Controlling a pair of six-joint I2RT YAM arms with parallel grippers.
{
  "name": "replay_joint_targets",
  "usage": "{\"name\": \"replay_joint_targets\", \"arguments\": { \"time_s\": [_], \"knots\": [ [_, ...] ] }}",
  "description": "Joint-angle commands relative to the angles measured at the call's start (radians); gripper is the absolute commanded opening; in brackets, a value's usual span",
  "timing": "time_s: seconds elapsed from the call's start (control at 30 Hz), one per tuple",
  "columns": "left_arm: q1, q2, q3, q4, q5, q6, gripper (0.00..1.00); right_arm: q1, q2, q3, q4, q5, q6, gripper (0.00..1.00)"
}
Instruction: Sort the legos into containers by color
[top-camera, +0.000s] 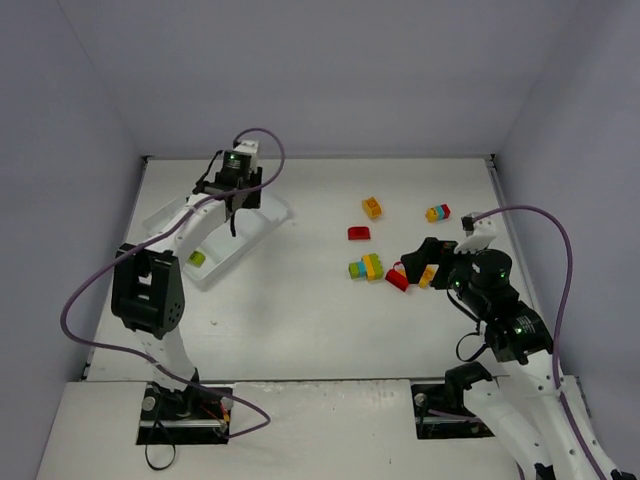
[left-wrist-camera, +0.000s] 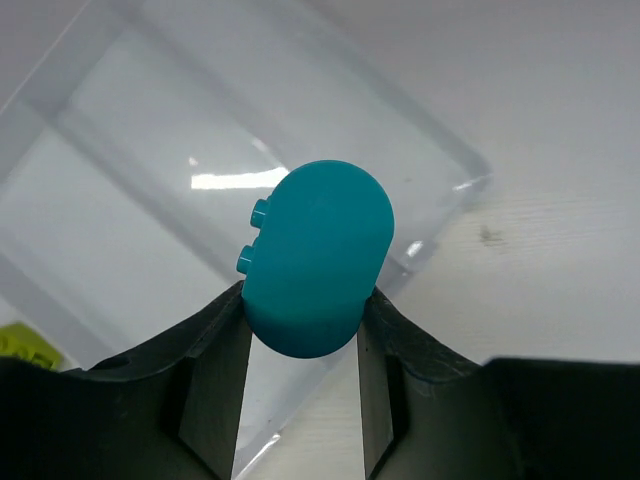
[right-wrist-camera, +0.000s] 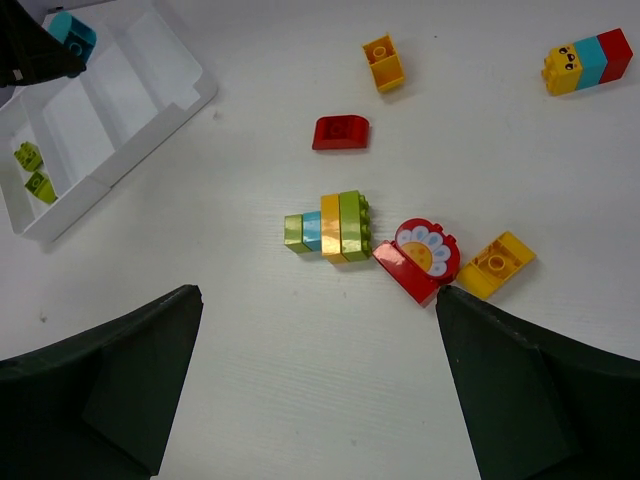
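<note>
The white tray (top-camera: 255, 232) sits by the table's (top-camera: 300, 330) left edge. Two green legos (right-wrist-camera: 34, 170) lie at its near end. I cannot tell which slot they are in. Over the far end, the left gripper (left-wrist-camera: 303, 310) squeezes a blue-green brick (left-wrist-camera: 318, 255) and hides that end from above. The right gripper (right-wrist-camera: 318, 295) hangs wide open over loose legos (right-wrist-camera: 330, 225).

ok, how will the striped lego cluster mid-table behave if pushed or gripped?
The striped cluster looks like rigid plastic, so it is probably light. Lying on a flat side, it should slide rather than roll. The joints between its bricks might separate if levered.
</note>
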Motion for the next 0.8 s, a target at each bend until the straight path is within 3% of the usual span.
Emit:
{"name": "replay_joint_targets", "arguments": {
  "time_s": [0.0,0.27,0.33,0.67,0.77],
  "knots": [
    [0.074,-0.064,-0.043,-0.014,-0.156,-0.178,0.08,0.009,-0.004,0.000,0.065,0.000,-0.002,1.00],
    [0.220,-0.017,-0.042,-0.074,-0.211,-0.323,0.08,0.018,-0.010,-0.001,0.065,0.003,-0.003,1.00],
    [0.249,0.006,-0.036,-0.082,-0.210,-0.337,0.18,0.020,-0.012,-0.001,0.065,0.005,-0.002,1.00],
    [0.294,0.196,0.151,-0.191,-0.211,-0.339,0.25,0.036,-0.008,-0.004,0.063,0.013,-0.003,1.00],
    [0.294,0.233,0.185,-0.224,-0.219,-0.348,0.38,0.038,-0.004,-0.006,0.063,0.014,-0.002,1.00]
  ]
}}
